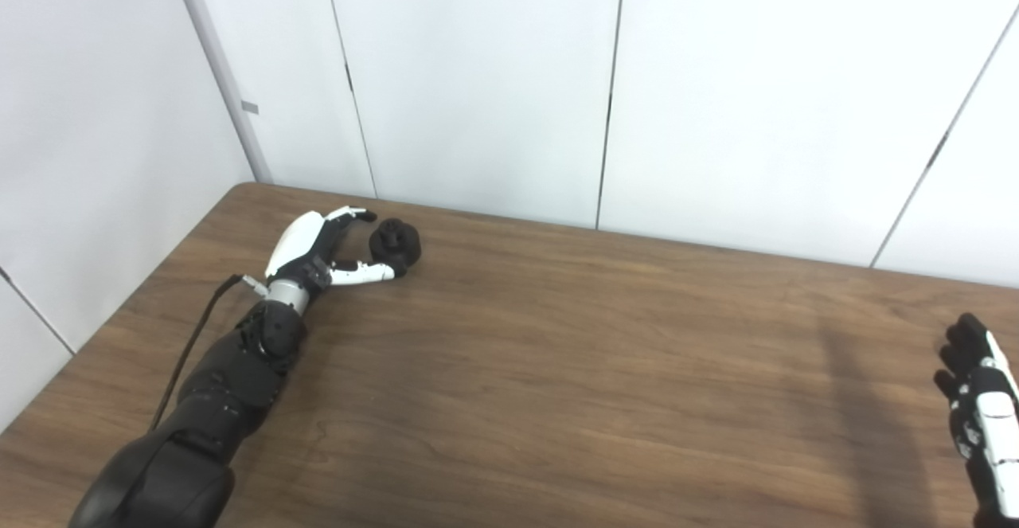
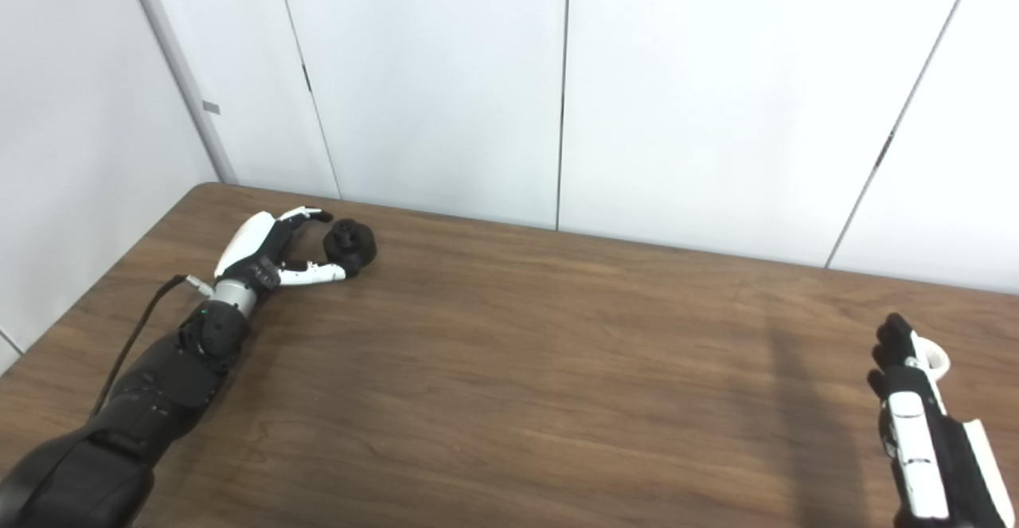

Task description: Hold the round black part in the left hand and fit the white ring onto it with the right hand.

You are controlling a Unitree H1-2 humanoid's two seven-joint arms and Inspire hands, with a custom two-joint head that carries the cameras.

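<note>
1. Left eye view: the round black part point(image 1: 396, 243) sits on the wooden table point(image 1: 557, 369) near its far left corner. The left hand point(image 1: 322, 253) lies low at the table beside it, fingers point(image 1: 354, 214) reaching past the part's far side and the thumb point(image 1: 362, 275) along its near side, so the part lies between them at their tips. The hand is spread and not clamped; whether the tips touch the part cannot be told.
2. Same view: the right hand point(image 1: 981, 408) enters at the lower right edge, well apart from the part, seen from its back and cut off by the frame. Its fingers are open.
3. Same view: a black cable point(image 1: 191, 345) runs along the left forearm. White wall panels point(image 1: 478, 74) stand behind the table. Nothing lies between the two hands.
4. Right eye view: the part point(image 2: 350, 243) and the left hand point(image 2: 271, 256) show the same arrangement, thumb and fingers bracketing the part.
5. Same view: the right hand point(image 2: 911, 416) is open and holds nothing; the white ring point(image 2: 938, 362) peeks out at the far side of its fingers, above the table's right end.
</note>
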